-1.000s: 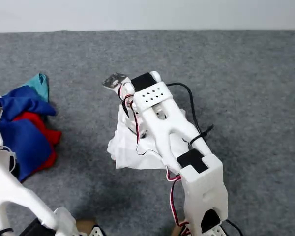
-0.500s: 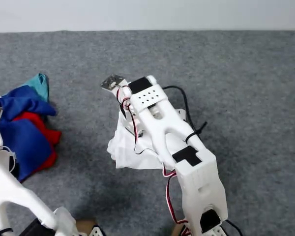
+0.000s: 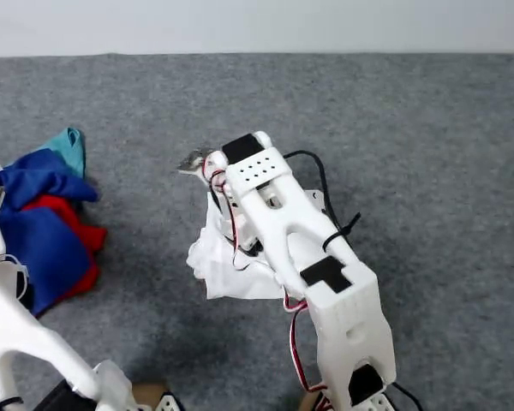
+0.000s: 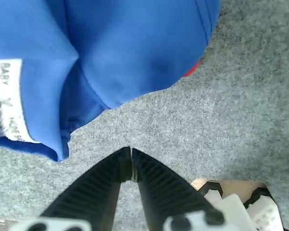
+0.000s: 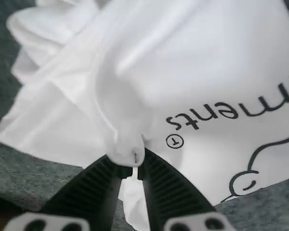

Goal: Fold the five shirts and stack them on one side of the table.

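A crumpled white shirt (image 3: 211,259) with dark print lies mid-table, partly under my right arm (image 3: 274,205). In the right wrist view my right gripper (image 5: 133,162) is shut on a pinched fold of the white shirt (image 5: 192,72). At the left edge lies a loose pile: a blue shirt (image 3: 34,181), a red shirt (image 3: 82,236) and a teal shirt (image 3: 69,145). My left arm (image 3: 13,330) stands beside the pile. The left gripper (image 4: 131,166) is shut on nothing, just above the grey mat, with the blue shirt (image 4: 135,48) right beyond its tips.
A grey mat (image 3: 428,145) covers the table, with open room on the right and at the back. A pale wall (image 3: 257,26) borders the far edge. The arm bases and a tan piece (image 4: 216,184) sit at the near edge.
My right arm's wrist has dipped and shifted slightly toward the near side, and the white shirt has bunched a little under it. The left arm and the pile are unchanged.
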Tool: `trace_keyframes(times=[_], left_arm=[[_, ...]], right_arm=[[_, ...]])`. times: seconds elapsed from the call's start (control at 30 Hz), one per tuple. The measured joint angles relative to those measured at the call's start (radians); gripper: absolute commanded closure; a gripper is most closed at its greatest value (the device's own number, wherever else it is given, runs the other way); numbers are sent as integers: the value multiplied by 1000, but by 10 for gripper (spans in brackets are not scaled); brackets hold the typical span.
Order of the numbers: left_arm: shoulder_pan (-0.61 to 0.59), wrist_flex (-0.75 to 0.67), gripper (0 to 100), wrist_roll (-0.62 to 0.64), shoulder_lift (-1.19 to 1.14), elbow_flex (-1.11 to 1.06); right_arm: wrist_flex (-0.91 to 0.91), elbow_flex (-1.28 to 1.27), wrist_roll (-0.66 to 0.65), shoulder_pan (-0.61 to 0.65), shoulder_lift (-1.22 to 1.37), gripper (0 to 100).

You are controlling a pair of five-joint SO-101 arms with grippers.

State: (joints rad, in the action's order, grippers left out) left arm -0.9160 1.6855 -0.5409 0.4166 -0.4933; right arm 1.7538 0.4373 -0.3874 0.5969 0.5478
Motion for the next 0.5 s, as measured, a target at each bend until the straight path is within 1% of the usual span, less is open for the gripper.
trace_keyframes(times=[0.13, 0.27, 0.33, 0.4, 0.47, 0.5], left_arm=[[0, 0, 993, 0, 0, 0], [0, 0, 993, 0, 0, 0], [0, 0, 993, 0, 0, 0], [0, 0, 993, 0, 0, 0], [0, 0, 993, 0, 0, 0], [0, 0, 993, 0, 0, 0]], right_arm=[[0, 0, -2, 38, -68, 989], [0, -14, -2, 121, -103, 984], [0, -44, -2, 167, -106, 950], [0, -78, 5, 213, -106, 887], [0, -92, 44, 250, -106, 834], [0, -95, 63, 261, -107, 823]])
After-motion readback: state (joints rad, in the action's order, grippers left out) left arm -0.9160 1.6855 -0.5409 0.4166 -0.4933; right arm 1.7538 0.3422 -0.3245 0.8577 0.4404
